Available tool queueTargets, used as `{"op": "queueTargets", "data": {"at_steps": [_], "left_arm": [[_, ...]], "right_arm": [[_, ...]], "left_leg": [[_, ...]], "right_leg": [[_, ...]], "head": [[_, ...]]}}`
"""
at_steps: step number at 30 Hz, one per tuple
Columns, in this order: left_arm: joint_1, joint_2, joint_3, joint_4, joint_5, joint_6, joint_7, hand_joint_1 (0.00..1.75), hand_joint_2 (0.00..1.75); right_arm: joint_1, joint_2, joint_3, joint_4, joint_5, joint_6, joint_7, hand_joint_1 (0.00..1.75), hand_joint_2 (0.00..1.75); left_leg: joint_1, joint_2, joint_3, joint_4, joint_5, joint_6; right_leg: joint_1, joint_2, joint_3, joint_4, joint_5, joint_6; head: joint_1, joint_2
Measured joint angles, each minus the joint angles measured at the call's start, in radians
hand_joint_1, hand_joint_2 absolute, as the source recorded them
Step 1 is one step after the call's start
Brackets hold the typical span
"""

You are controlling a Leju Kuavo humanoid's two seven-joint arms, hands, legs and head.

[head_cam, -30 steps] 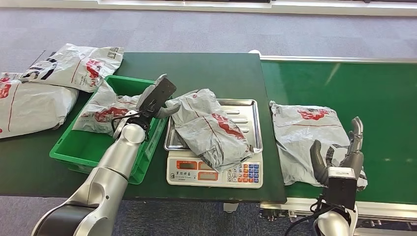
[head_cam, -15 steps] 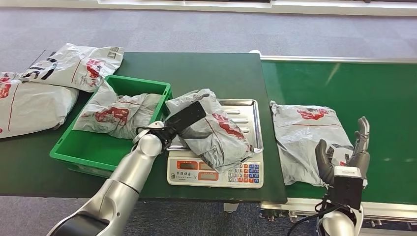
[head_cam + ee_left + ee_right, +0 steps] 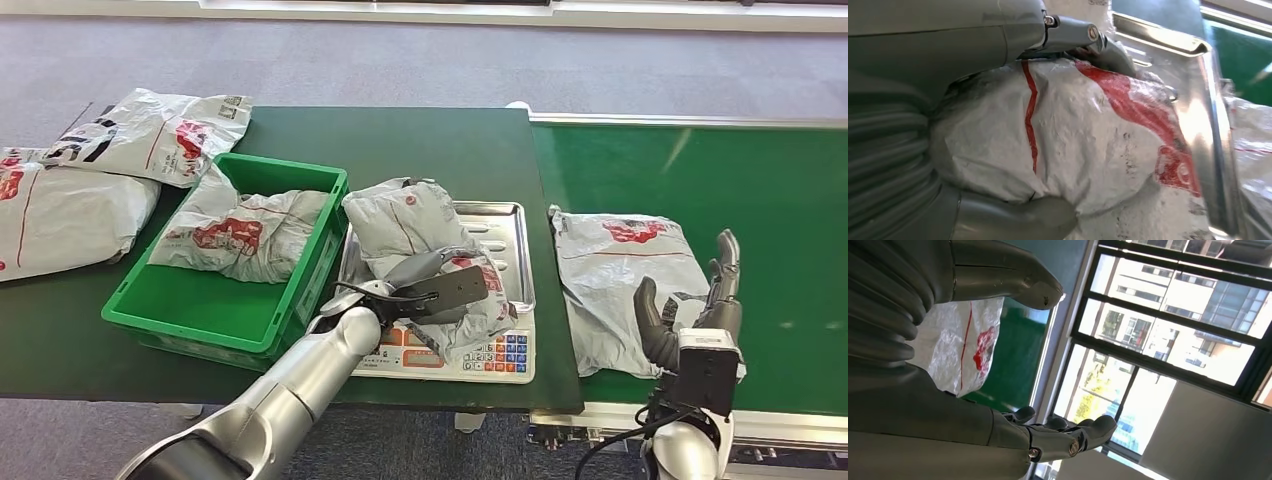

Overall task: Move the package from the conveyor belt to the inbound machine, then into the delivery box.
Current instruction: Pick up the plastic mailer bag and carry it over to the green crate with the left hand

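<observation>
A crumpled grey mailer package (image 3: pixel 410 225) with red print lies on the steel tray (image 3: pixel 505 225) of the weighing scale (image 3: pixel 500 352). My left hand (image 3: pixel 440 290) lies across its near end. In the left wrist view the fingers (image 3: pixel 1073 35) curl over the package (image 3: pixel 1098 145) and the thumb (image 3: pixel 1013 217) presses in from the opposite side, so the hand grips it. A second grey package (image 3: pixel 615 275) lies flat on the green conveyor belt (image 3: pixel 780 200). My right hand (image 3: pixel 700 315) stands upright at that package's near edge, fingers spread and holding nothing.
A green delivery box (image 3: pixel 200 310) stands left of the scale with one package (image 3: pixel 240 230) inside. Two more packages (image 3: pixel 150 130) (image 3: pixel 60 215) lie on the dark green table at the far left. The conveyor's metal rail (image 3: pixel 690 120) runs along its far side.
My left hand swung from above the box rim rightward and nearer, onto the package on the scale, and closed around it. The package bunched up slightly. My right hand barely moved.
</observation>
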Motion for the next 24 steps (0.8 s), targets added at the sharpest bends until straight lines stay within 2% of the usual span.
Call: {"op": "queueTargets", "data": {"at_steps": [6, 12, 24], "left_arm": [[-0.046, -0.005, -0.018, 0.092, -0.068, 0.070, 0.060, 1.75, 1.75], [-0.057, 0.001, -0.023, 0.115, -0.209, 0.162, 0.180, 1.75, 1.75], [-0.061, 0.013, -0.023, 0.122, -0.238, 0.176, 0.198, 1.75, 1.75]], "right_arm": [[-0.002, 0.007, -0.011, 0.000, -0.072, 0.055, -0.004, 0.00, 1.75], [-0.003, 0.013, -0.019, 0.000, -0.086, 0.073, -0.017, 0.00, 1.75], [-0.003, 0.016, -0.020, 0.001, -0.085, 0.073, -0.019, 0.00, 1.75]], "left_leg": [[0.000, 0.001, 0.004, 0.000, -0.001, 0.000], [0.000, 0.005, 0.008, 0.000, -0.002, -0.001], [0.000, 0.005, 0.011, -0.001, -0.002, -0.002]], "right_leg": [[0.000, 0.000, 0.004, 0.000, 0.000, 0.000], [0.001, 0.004, 0.007, 0.000, 0.000, 0.000], [0.002, 0.004, 0.009, 0.000, 0.000, -0.001]], "head": [[0.000, 0.000], [0.000, 0.000], [0.000, 0.000]]}}
